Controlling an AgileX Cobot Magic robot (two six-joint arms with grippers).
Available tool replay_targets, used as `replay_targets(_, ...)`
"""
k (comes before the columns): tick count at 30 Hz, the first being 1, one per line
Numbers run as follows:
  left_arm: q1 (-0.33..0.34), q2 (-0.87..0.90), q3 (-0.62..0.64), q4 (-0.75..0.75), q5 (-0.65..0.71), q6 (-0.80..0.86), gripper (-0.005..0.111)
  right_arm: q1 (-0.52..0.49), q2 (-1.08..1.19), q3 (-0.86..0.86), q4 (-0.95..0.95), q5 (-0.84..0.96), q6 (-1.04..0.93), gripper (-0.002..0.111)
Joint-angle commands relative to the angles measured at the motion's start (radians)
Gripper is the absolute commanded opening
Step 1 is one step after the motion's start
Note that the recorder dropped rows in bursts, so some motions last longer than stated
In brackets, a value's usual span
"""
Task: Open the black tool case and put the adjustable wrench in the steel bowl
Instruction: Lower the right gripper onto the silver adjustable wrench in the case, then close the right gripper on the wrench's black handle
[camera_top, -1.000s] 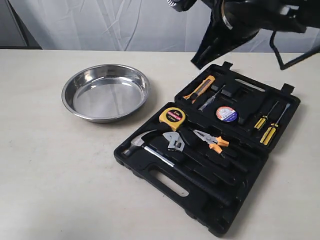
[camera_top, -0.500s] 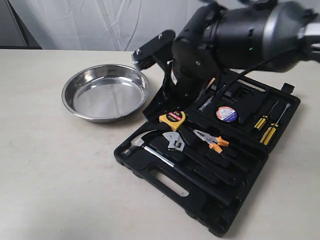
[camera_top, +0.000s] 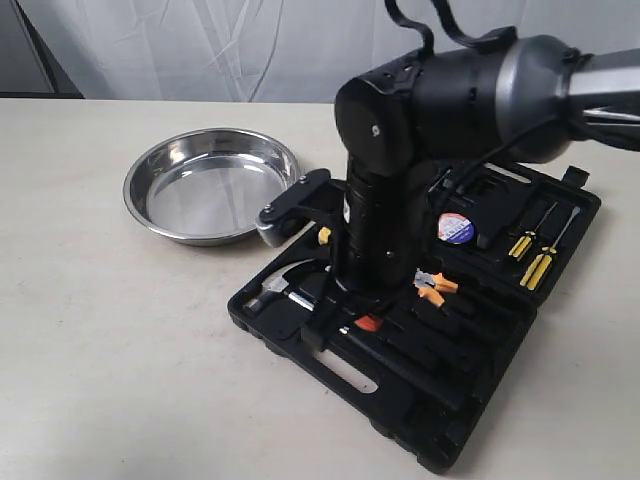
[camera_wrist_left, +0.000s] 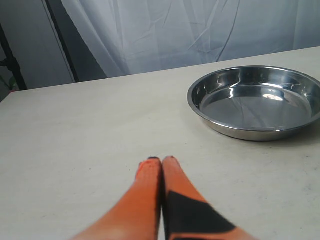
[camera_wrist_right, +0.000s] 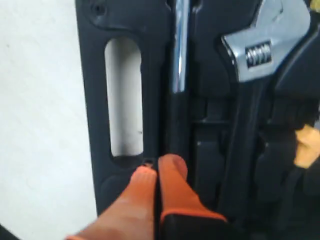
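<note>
The black tool case (camera_top: 470, 410) lies open on the table. Its handle slot (camera_wrist_right: 124, 95) shows in the right wrist view. The adjustable wrench (camera_wrist_right: 260, 52) lies in its recess, silver head beside the hammer's chrome shaft (camera_wrist_right: 180, 50). In the exterior view my right arm hides it. My right gripper (camera_wrist_right: 157, 167) is shut and empty, low over the case by the slot, its orange tip (camera_top: 367, 324) showing under the arm. The steel bowl (camera_top: 213, 185) stands empty to the left of the case. My left gripper (camera_wrist_left: 161, 161) is shut and empty above bare table, the steel bowl (camera_wrist_left: 257, 102) beyond it.
In the case lie a claw hammer (camera_top: 268, 290), orange-handled pliers (camera_top: 432, 287), a tape roll (camera_top: 455, 228) and yellow screwdrivers (camera_top: 535, 255). The beige table (camera_top: 100, 350) runs to the left and front. A white curtain hangs behind.
My right arm has swung down from the upper right onto the open case. It now covers the tape measure and wrench in the exterior view. Bowl and case have not moved.
</note>
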Motion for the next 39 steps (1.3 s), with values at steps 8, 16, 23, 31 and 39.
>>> replay_targets(8,-0.002,-0.004,-0.002,0.000,-0.011,-0.003,0.000,-0.256,-0.157,0.288,-0.461,-0.329,0.500,-0.001)
replay_targets(16,-0.002,-0.004,-0.002,0.000,-0.011,-0.003,0.000,-0.303,-0.089,0.192,0.304,-0.550,-0.222,-0.001)
replay_targets(23,-0.002,-0.004,-0.002,0.000,-0.011,-0.003,0.000,-0.257,0.010,0.085,0.526,-0.060,-0.410,-0.001)
replay_targets(31,-0.002,-0.004,-0.002,0.000,-0.011,-0.003,0.000,-0.222,-0.071,0.212,0.230,-0.248,-0.143,-0.001)
replay_targets(39,-0.002,-0.004,-0.002,0.000,-0.011,-0.003,0.000,-0.222,-0.071,0.216,0.135,-0.402,-0.143,0.016)
